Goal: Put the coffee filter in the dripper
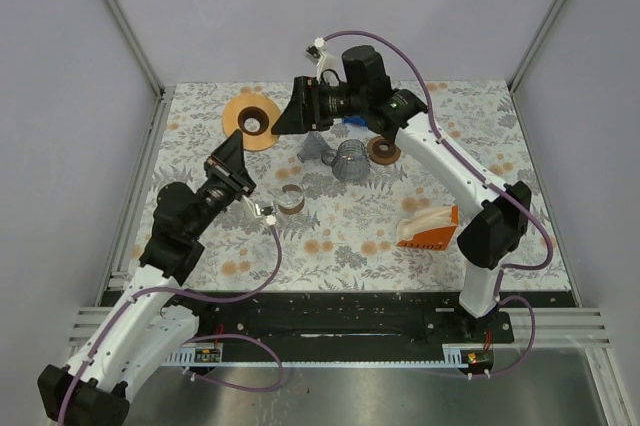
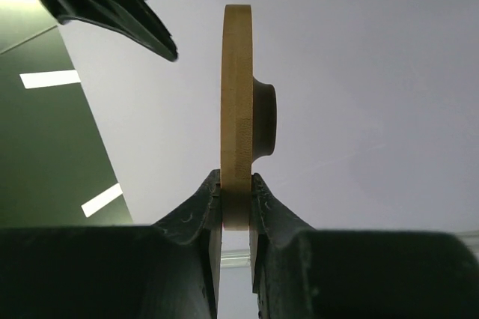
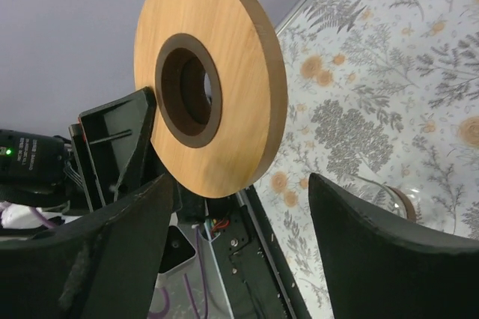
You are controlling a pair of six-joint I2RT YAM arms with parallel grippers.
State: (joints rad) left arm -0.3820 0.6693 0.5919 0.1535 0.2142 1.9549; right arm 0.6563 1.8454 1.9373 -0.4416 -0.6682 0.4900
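My left gripper point(image 2: 236, 184) is clamped on the lower rim of the wooden disc point(image 2: 238, 94), which stands edge-on up the middle of the left wrist view with its dark collar bulging to the right. In the overhead picture that disc point(image 1: 250, 121) sits at upper left of the floral mat point(image 1: 330, 241), lifted off it by the left gripper point(image 1: 237, 144). My right gripper point(image 1: 285, 116) is just to the right of the disc there, and its jaws stand wide apart with nothing held. Through its own camera the right gripper point(image 3: 239, 184) frames the disc's point(image 3: 209, 79) face and dark centre hole in the upper middle; I cannot tell whether a finger touches the wood. Farther out, near the centre of the overhead view, the clear ribbed dripper point(image 1: 350, 161) lies on the mat, with a grey cone point(image 1: 315, 149) just left of it and a brown ring point(image 1: 383, 151) just right. The pale coffee filter point(image 1: 425, 218) sits in an orange holder point(image 1: 435, 236) at right of centre, well apart from both grippers. A small glass ring point(image 1: 290, 199) lies below the dripper.
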